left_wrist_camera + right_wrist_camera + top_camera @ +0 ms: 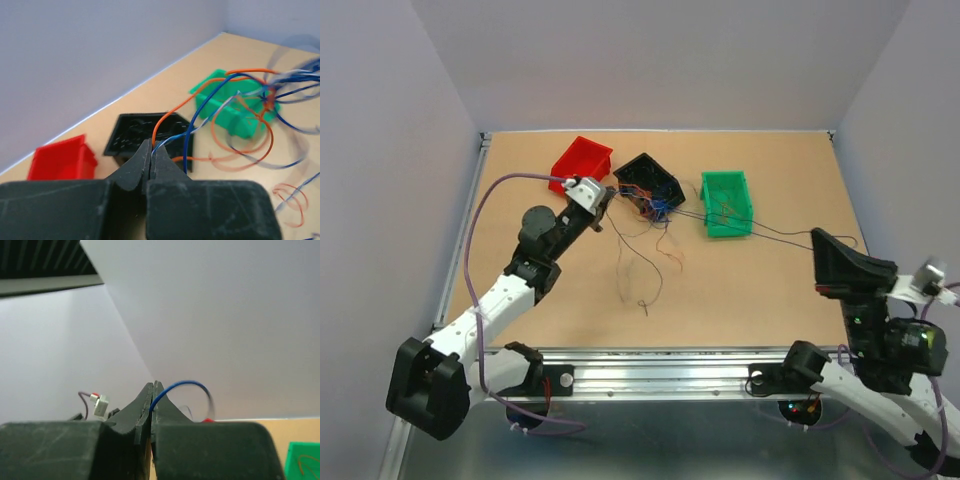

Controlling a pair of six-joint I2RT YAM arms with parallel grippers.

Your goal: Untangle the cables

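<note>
The cables [655, 207] are a small knot of blue and orange wires at the black bin's front. Loose curly strands [642, 268] trail toward me on the table. My left gripper [604, 207] sits just left of the knot. In the left wrist view it [151, 146] is shut on an orange and a blue wire that run to the tangle [268, 97]. Two thin wires [775, 231] stretch right from the knot to my right gripper [816, 236]. In the right wrist view it [154, 385] is shut on a blue wire [185, 382] and points at the wall.
Three bins stand in a row at the back of the table: a red bin [582, 160], a black bin [648, 176] and a green bin [725, 203] with a few strands inside. The stretched wires pass over the green bin. Grey walls enclose the table on three sides.
</note>
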